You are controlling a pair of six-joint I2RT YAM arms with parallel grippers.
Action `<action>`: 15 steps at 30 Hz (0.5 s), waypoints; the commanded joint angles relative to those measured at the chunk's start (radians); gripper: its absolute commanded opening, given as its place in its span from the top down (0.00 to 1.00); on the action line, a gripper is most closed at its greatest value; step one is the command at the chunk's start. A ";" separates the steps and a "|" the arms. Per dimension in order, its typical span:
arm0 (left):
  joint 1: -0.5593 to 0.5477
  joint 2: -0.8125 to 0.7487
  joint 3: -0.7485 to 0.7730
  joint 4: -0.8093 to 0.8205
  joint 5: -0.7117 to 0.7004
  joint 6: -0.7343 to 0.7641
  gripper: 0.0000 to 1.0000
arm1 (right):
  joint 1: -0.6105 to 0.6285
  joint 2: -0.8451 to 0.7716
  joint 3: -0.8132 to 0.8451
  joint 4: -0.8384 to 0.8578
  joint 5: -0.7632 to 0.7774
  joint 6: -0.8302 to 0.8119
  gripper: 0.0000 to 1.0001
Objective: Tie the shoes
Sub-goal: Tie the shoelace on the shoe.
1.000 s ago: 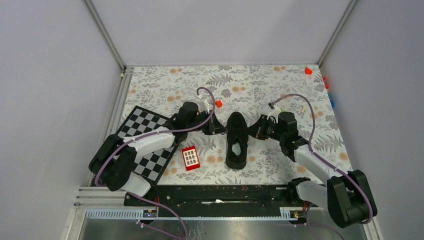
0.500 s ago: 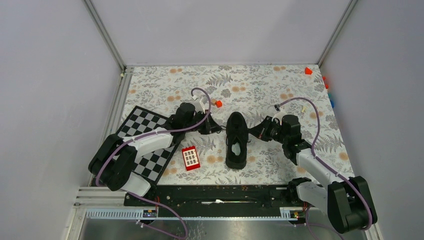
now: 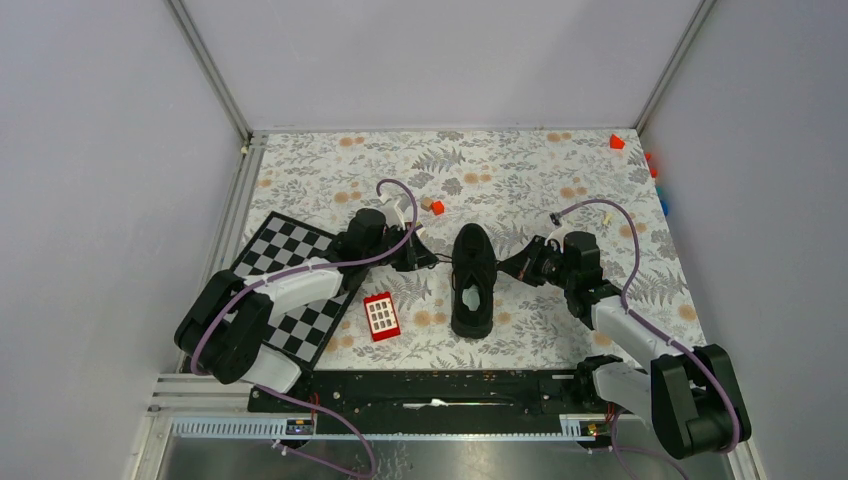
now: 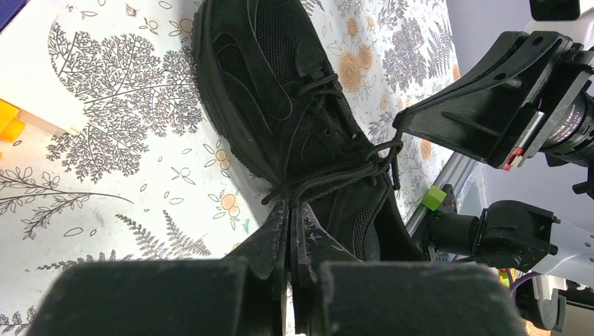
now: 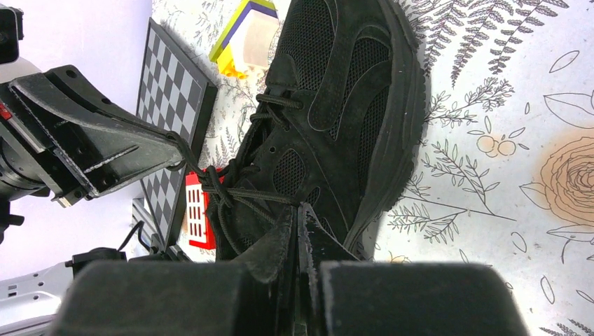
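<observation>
Top external view: the shoe [image 3: 472, 285] lies mid-table on the fern-and-flower print of the table [image 3: 540, 170], toe toward the far wall, heel toward the arm bases. It is all black, with a pale grey insole showing through the opening. The left claw [image 3: 432, 259] reaches in from the shoe's left and the right claw [image 3: 507, 267] from its right, both at lace level. From up here we cannot separate the laces from the black upper.

Left wrist view: the upper is matte, suede-like panels over open mesh, above a thick rounded sole rim. The laces [image 4: 341, 175] are thin round black cord. The left claw's two fingers are pressed flat together with no gap, pinching a strand that runs taut from their tips to the eyelets. Across the shoe, the right claw's wedge-shaped tip meets a lace loop.

Right wrist view: the mirror case. The right claw's fingers are closed tight on a lace strand. The cords cross in a tangle over the tongue, and the left claw's tip grips a loop there. This view, unlike the left wrist, shows the chessboard [image 5: 164, 91], a flat black-and-white grid, and the red block [image 5: 194, 210] with white squares on the shoe's left. A white-and-yellow block [image 5: 246, 35] lies near the toe in both wrist views.
</observation>
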 commanded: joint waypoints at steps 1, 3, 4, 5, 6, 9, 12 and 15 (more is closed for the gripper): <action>0.017 -0.042 -0.020 0.013 -0.039 0.023 1.00 | -0.011 0.010 0.004 0.047 -0.002 0.001 1.00; 0.022 -0.050 -0.030 0.012 -0.042 0.023 1.00 | -0.013 0.013 0.004 0.046 0.003 0.001 1.00; 0.025 -0.054 -0.035 0.012 -0.042 0.023 1.00 | -0.015 0.013 0.004 0.047 0.003 0.001 1.00; 0.028 -0.060 -0.039 0.011 -0.041 0.025 1.00 | -0.015 0.014 0.005 0.046 0.003 0.001 1.00; 0.030 -0.065 -0.042 0.011 -0.040 0.025 1.00 | -0.016 0.014 0.007 0.046 0.004 0.001 1.00; 0.032 -0.079 -0.041 0.003 -0.034 0.031 1.00 | -0.017 0.019 0.013 0.048 0.000 0.000 1.00; 0.032 -0.082 -0.029 -0.004 -0.020 0.038 1.00 | -0.017 0.023 0.020 0.048 -0.001 -0.001 1.00; 0.032 -0.085 -0.025 -0.015 -0.016 0.046 1.00 | -0.018 0.021 0.021 0.046 0.004 -0.002 1.00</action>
